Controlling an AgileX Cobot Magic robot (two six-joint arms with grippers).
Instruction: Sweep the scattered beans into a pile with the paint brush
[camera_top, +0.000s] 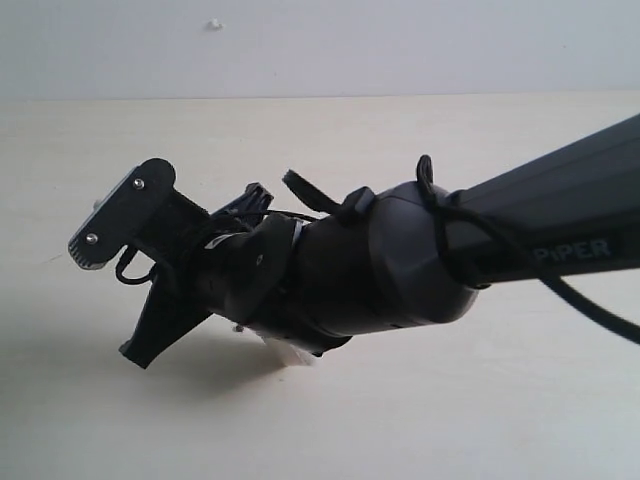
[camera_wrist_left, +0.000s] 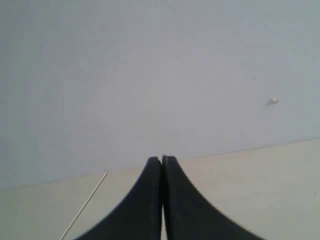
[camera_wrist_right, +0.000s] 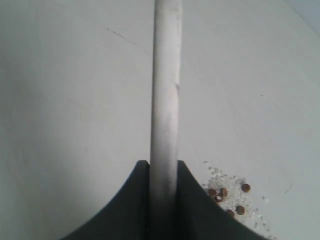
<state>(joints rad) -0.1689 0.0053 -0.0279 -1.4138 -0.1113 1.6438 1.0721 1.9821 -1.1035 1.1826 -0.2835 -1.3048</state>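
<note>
**Already gripped: a light brush over beans that will roll**

Firmly clenched on the paint brush (camera_wrist_right: 166, 90), the right gripper (camera_wrist_right: 164, 167) has both fingers pressed against the pale wooden handle. The handle runs straight out beyond the fingertips. The bristles and metal band are not visible in the right wrist view.

The brush is probably light, with a stiff handle. Smooth wood could twist between the pads under sideways load, so a hold nearer the band would give better control. Soft bristles should bend, which calls for light, low strokes.

The beans (camera_wrist_right: 227, 196) lie on the table (camera_wrist_right: 65, 100) just beside one finger, mixed into white crumbs (camera_wrist_right: 225, 182). Small, round and hard, they will likely skitter if pushed fast.

In the exterior view the right arm (camera_top: 560, 220) enters from 3 o'clock and reaches towards 9 o'clock, hiding the beans. Bare tabletop spreads towards 6 o'clock. At 12 o'clock the table ends against the wall (camera_top: 320, 45), well away from the arm. No drop-off edge shows near the beans, so there seems to be room to sweep.

The left gripper (camera_wrist_left: 162, 161) is pinched together on nothing and faces the wall.
</note>
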